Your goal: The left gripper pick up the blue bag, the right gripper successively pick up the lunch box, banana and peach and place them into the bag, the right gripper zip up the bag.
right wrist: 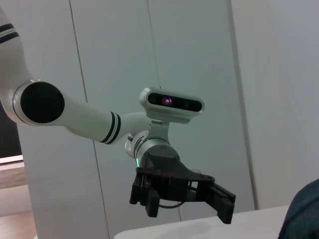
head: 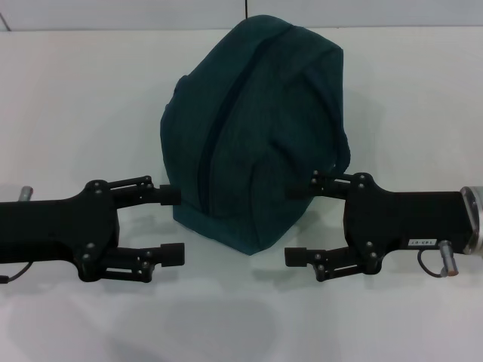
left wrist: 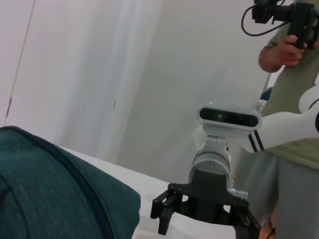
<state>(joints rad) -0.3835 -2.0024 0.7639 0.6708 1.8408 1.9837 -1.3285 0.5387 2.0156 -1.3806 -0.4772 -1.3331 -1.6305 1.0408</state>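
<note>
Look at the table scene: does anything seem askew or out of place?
Nothing is spilled or damaged. The blue bag stands zipped but slumped and creased. Left gripper and right gripper hang open at its sides.

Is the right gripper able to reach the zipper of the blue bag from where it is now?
Probably yes: the right gripper, jaws open, sits beside the blue bag, with nothing visible between.

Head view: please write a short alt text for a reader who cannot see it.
A closed blue bag stands on a white table. The open left gripper and open right gripper flank its near end, holding nothing.
</note>
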